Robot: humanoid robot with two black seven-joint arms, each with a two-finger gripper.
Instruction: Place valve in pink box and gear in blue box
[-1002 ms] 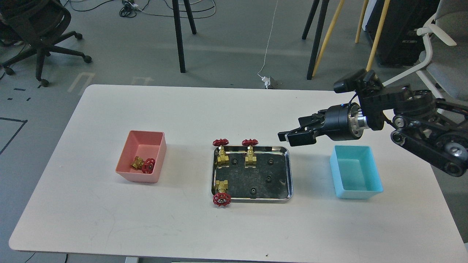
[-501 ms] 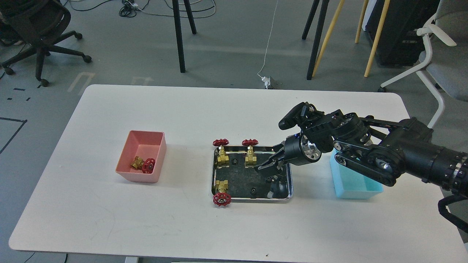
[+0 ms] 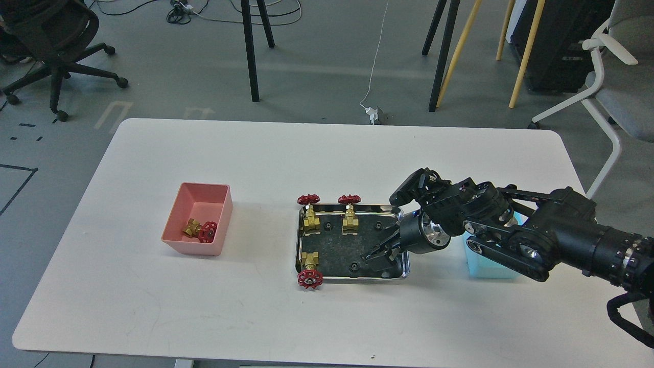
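On the white table (image 3: 255, 153), a shiny steel rectangular tray (image 3: 301, 266) sits at the middle, its long side running left to right. Three small brass-bodied valves with round red spoked handwheels are on it: two stand upright along the far edge, one at the far left corner (image 3: 309, 214) and one just right of it (image 3: 349, 214), wheels topmost at the rim. The third valve (image 3: 309, 270) lies on its side at the near left corner, long axis running far to near, its handwheel pointing toward the near edge and overhanging the tray rim. Tiny black toothed gears lie flat and scattered on the tray floor, one near the near edge (image 3: 352, 267).

Well to the left stands the salmon-pink rectangular plastic bin (image 3: 225, 214), with a fourth valve (image 3: 202, 230) lying tipped inside, its wheel facing the near right.

The right gripper (image 3: 372, 255) reaches in from the right, low over the tray's near right part, pointing left and down; its dark fingers blur against the tray, so I cannot tell whether they are parted or closed. The light cyan-blue plastic bin (image 3: 485, 271) is mostly hidden behind the arm.
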